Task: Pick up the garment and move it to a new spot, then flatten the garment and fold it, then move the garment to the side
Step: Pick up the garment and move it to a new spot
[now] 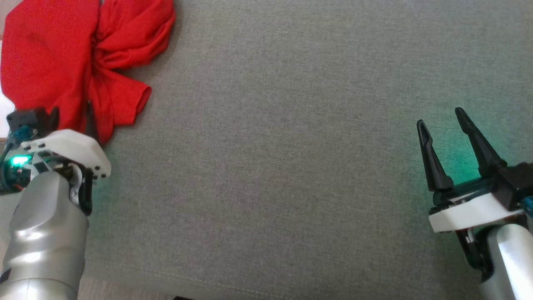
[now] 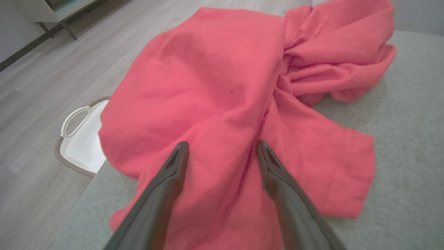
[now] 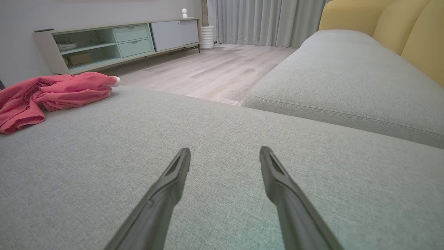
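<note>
We see a home living room: a grey fabric sofa (image 3: 347, 69) with yellow back cushions (image 3: 399, 24), a low sideboard (image 3: 131, 38) with pale green drawers, long grey curtains (image 3: 263, 21), and a wood-plank floor (image 3: 215, 69).

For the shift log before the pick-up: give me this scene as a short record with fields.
garment: red, crumpled, at the grey seat's left edge, not held
left gripper: open, aimed at the garment, close to it
right gripper: open, over bare seat, far from the garment
floor beside seat: white basket
task stage: pick-up not yet done
</note>
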